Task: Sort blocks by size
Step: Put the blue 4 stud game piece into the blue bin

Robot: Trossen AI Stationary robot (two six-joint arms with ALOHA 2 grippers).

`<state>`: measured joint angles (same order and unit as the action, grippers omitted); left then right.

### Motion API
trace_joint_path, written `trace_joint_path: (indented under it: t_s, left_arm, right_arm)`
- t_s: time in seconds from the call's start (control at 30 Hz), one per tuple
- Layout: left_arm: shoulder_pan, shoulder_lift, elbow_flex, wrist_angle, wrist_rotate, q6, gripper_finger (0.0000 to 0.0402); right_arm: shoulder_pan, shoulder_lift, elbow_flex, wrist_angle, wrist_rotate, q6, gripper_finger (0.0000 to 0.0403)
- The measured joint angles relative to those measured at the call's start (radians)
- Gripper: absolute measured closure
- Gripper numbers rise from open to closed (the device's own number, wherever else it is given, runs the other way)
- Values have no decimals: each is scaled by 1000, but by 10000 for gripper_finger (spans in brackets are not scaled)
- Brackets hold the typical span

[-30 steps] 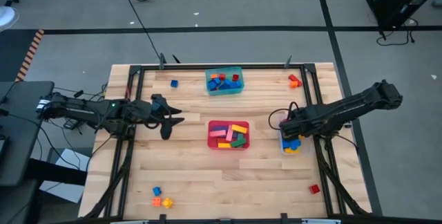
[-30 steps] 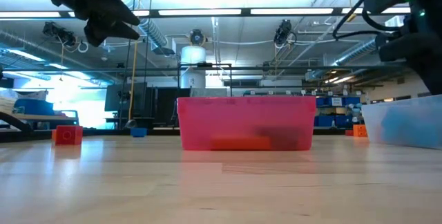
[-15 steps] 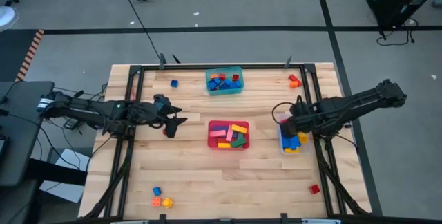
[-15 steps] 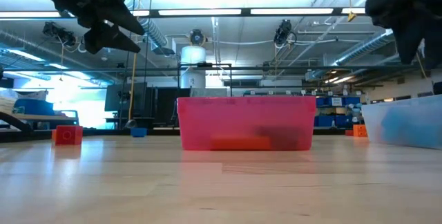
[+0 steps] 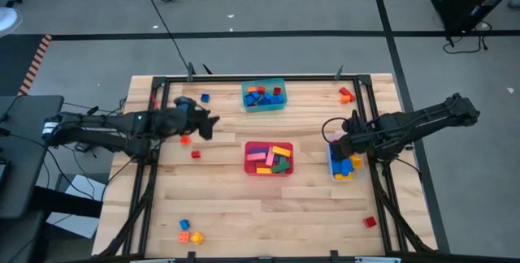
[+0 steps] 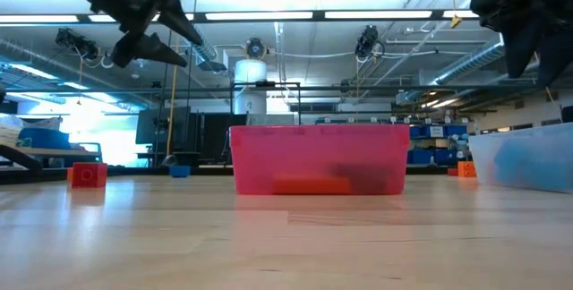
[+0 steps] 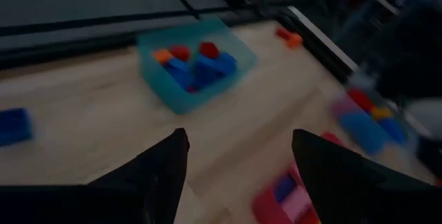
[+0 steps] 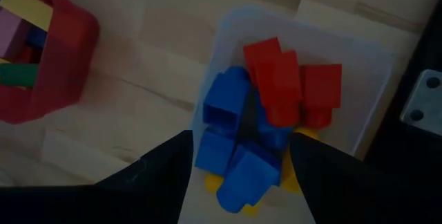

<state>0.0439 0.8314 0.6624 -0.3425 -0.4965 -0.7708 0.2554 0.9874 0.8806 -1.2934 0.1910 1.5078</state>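
Handling small, stiff bricks that want a flat-sided pinch

Sorting here means gripping hard, light plastic blocks with smooth sides: they will not give, but a corner pinch could let one slip or spin, so my judgement is to close on two flat opposite faces, across the short width of the longer bars.

Nearest the left gripper (image 5: pixel 210 125), whose fingers (image 7: pixel 162 172) stand apart and hold nothing, an orange block (image 5: pixel 186 140) and a small red block (image 5: pixel 195 154) lie loose on the desk (image 5: pixel 219 202) just beside them. A little farther off sits a blue block (image 5: pixel 205 97), and beyond it the teal tub (image 5: pixel 263 105) of small pieces.

Directly under the right gripper (image 8: pixel 238 175), fingers likewise spread and empty, the clear tub (image 8: pixel 373 68) holds blue and red blocks (image 8: pixel 276 89); the red tub (image 8: pixel 72 58) lies farther out.
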Motion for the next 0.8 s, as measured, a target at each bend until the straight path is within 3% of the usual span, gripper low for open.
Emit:
trace_joint_path:
  t_s: [0.2,0.33,0.57,0.8]
  left_arm:
    - [197,29,71,-93,14,4,136]
    - [347,102,113,-130,97,4,136]
    - [586,327,227,-264,238,62,136]
    - [720,563,379,-384,309,227,136]
  right_arm:
    - [-2,2,0,33,27,0,145]
    - [-3,2,0,55,42,14,148]
    - [-3,2,0,71,44,60,150]
    - [-3,2,0,74,44,85,151]
